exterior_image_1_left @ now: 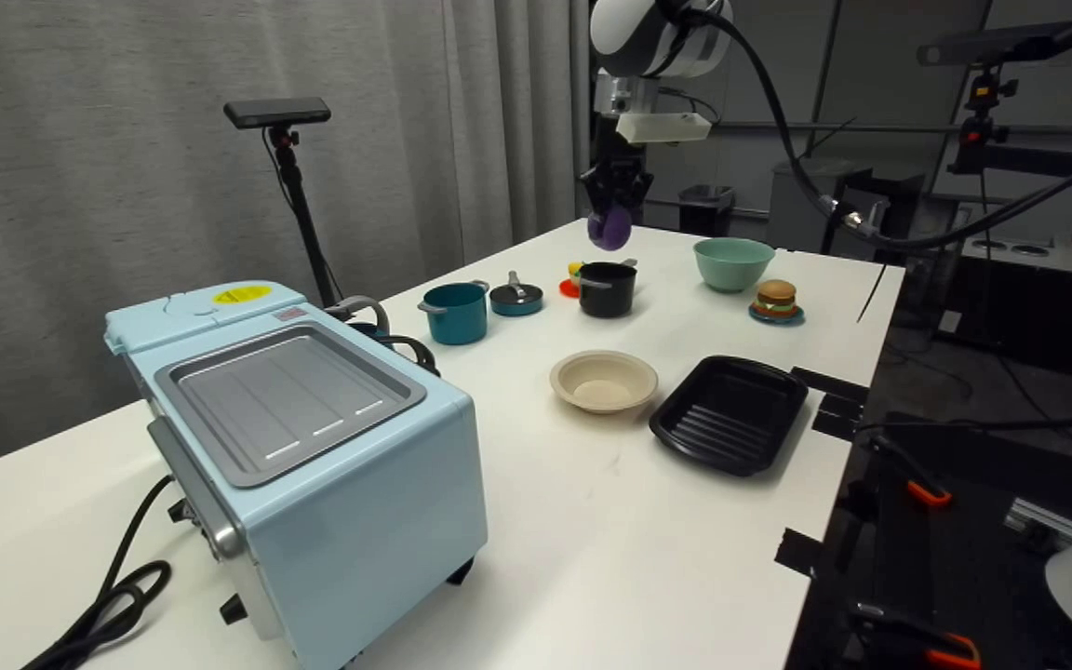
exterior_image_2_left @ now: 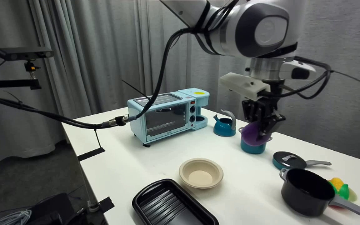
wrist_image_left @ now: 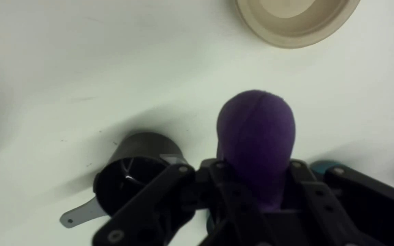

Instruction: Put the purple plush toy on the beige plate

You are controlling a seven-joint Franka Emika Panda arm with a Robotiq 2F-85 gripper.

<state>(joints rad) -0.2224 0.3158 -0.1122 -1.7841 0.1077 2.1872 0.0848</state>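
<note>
"Begin at the left, in an exterior view. What's there?"

"A pale blue oven [exterior_image_1_left: 341, 521] with a grey tray [exterior_image_1_left: 289, 400] lying on its top. Next along come a blue pot [exterior_image_1_left: 458, 314] and a lidded blue pan [exterior_image_1_left: 515, 300] with a grey handle, standing near each other on the white table [exterior_image_1_left: 573, 521]."

"And after those?"

"Some bright play food [exterior_image_1_left: 576, 269], partly hidden by a black pot [exterior_image_1_left: 607, 290] just beside it. Nearer the camera sits the beige plate [exterior_image_1_left: 604, 386], round and shallow with a raised rim, flat on the table."

"Where's the purple toy [exterior_image_1_left: 610, 229], then?"

"Up in the air, over the table. It's well apart from the beige plate in both exterior views, and the wrist view shows a stretch of white table between the two."

"And the gripper [wrist_image_left: 258, 165], how does it stand?"

"It has hold of the toy. The jaws press against it from both sides, spread only as far as the toy's width, and a rounded end of the toy sticks out past them."

"Which leaves the right-hand side."

"A black tray [exterior_image_1_left: 731, 414] with a ribbed floor, just beside the beige plate. Farther back stands a green bowl [exterior_image_1_left: 731, 266]. Last, near the bowl, is a burger [exterior_image_1_left: 775, 296] sitting on a little blue plate [exterior_image_1_left: 761, 317]."
</note>
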